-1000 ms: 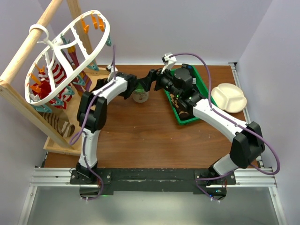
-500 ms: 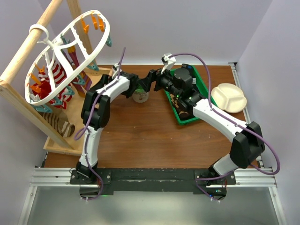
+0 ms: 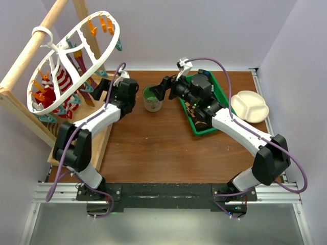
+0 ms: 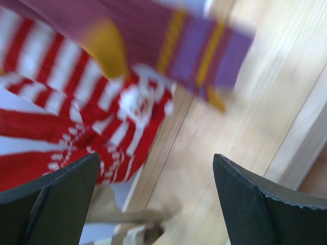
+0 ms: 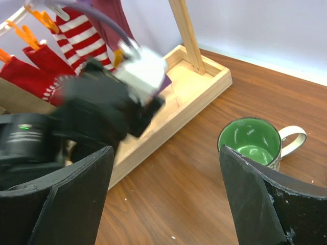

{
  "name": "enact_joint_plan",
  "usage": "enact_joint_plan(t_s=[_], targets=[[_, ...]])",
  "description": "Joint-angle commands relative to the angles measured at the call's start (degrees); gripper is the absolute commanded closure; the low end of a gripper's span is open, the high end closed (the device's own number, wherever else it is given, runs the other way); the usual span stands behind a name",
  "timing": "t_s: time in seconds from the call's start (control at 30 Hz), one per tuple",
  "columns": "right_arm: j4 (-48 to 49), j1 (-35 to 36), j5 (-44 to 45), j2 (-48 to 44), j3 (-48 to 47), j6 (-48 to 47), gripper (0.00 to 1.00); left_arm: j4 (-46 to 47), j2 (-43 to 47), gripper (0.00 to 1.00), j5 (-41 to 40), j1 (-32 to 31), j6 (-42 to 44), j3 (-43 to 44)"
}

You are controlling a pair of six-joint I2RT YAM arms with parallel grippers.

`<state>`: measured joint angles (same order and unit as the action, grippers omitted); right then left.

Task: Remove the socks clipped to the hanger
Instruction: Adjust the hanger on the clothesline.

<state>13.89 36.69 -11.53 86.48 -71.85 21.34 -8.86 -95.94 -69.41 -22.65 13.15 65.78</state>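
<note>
While my left gripper [image 4: 156, 166] stands wide open and holds nothing, its fingers [image 4: 56, 199] point at the socks [image 3: 62, 80] from near. A red-and-white sock [image 4: 117, 117] hangs just before the left finger, and a purple sock [image 4: 199, 46] with yellow stripes hangs above it; both are blurred. The socks hang on clips under the hanger [image 3: 102, 57], a white oval that sits tilted, with its hook on the pole of the wooden frame [image 3: 30, 48]. One dark patterned sock [image 3: 69, 139] lies low on the base of the frame. My right gripper [image 5: 163, 153] is open too and empty, over the table [image 3: 153, 148], just beside a mug [image 5: 250, 140] that is green inside. Behind it is a green tray [image 3: 220, 91], and further right a cream plate [image 3: 249, 106]
</note>
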Motion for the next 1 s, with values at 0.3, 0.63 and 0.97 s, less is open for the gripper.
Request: enact_joint_plan(t_s=[0.3,0.63,0.97], targets=[[2.2,-0.2,-1.6,-1.2,-0.4,-0.5,0.12,37.9,2.1,0.03,8.4,5.5,20.0,-2.5],[2.4,-0.2,-1.6,-0.5,0.0,-0.7,0.12,45.3,-2.4,0.07,11.9,8.1,19.8,0.3],[2.5,-0.3,-1.2,-0.3,0.4,-1.0,0.12,39.1,-6.3,0.26,13.9,11.0,8.7,4.0]])
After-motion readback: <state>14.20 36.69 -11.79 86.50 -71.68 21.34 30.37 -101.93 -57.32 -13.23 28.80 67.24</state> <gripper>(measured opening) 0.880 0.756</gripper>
